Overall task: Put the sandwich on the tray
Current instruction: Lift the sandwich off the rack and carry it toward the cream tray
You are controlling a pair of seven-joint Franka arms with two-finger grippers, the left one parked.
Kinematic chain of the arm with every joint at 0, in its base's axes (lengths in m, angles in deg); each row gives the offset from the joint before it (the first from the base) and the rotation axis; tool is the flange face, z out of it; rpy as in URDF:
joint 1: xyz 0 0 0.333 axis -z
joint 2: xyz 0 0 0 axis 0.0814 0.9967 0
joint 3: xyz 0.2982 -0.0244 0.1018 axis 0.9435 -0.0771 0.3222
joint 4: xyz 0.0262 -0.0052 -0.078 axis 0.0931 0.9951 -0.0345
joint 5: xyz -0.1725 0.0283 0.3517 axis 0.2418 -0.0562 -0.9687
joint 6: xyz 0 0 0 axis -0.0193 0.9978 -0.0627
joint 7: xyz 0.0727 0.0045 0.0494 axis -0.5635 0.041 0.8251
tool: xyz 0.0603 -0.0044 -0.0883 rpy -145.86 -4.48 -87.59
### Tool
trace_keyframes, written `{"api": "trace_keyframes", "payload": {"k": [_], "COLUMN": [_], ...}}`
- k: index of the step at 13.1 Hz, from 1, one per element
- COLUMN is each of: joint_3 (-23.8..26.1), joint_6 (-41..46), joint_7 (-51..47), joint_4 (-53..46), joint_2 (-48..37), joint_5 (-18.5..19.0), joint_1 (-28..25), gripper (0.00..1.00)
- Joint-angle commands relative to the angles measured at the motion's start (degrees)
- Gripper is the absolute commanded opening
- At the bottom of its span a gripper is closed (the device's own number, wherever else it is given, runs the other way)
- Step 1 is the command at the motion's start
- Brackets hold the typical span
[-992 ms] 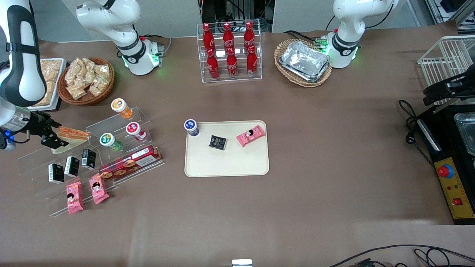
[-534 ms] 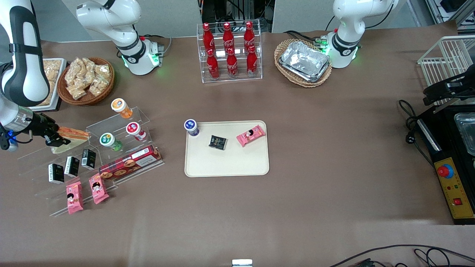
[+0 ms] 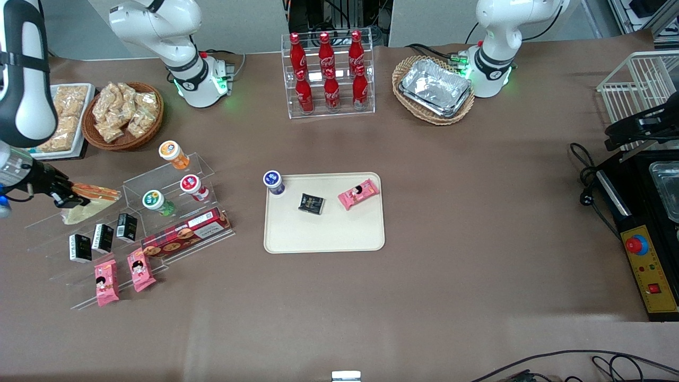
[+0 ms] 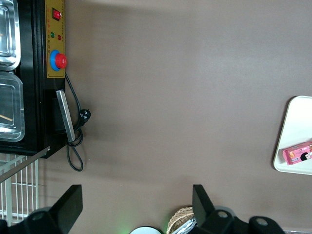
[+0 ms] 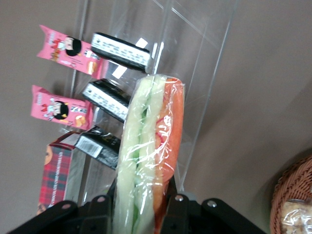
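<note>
Gripper (image 5: 141, 207): right arm's, at the working arm's end of the table, over the clear acrylic display steps (image 3: 175, 170); fingers pinched on the narrow end of the sandwich (image 5: 148, 151), 1 either side of the wrapped wedge. Sandwich: 1, triangular, in clear film, pale bread with an orange and green filling edge; held edge-on and, by the front view (image 3: 87, 201), apparently just clear of the step, a grip across the thickness probably chosen because the film is slippery and the bread soft. Tray (image 3: 323, 236): 1, cream-beige, rounded corners, mid-table, well apart from the sandwich; the bare area nearer the front camera is the likely landing spot. On the tray: 1 pink snack packet (image 3: 358, 193), 1 small black packet (image 3: 311, 203); 1 blue-lidded cup (image 3: 272, 181) at its corner. On the steps: 3 lidded cups, orange (image 3: 172, 153), red (image 3: 191, 185), green (image 3: 154, 200); 3 black cartons (image 3: 102, 237); 1 red plaid biscuit box (image 3: 185, 232); 2 pink snack packets (image 3: 122, 276), stock tiered for easy picking. Farther from the front camera: 6 red cola bottles (image 3: 328, 71) in a clear rack; 1 wicker basket of snack bags (image 3: 123, 114); 1 wicker basket of foil trays (image 3: 435, 87), count not discernible.
</note>
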Motion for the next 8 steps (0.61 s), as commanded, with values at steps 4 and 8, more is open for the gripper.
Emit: {"api": "trace_keyframes", "payload": {"k": [4,8], "joint_3": [0.9,1.2], "joint_6": [20.9,21.1], "joint_7": [26.8,45.3], "joint_4": [-15.9,-17.3], "joint_2": [-0.5,-0.5], "joint_5": [-1.4,-1.1], "joint_1": [-1.0,-10.1], "gripper": [0.32,0.33]}}
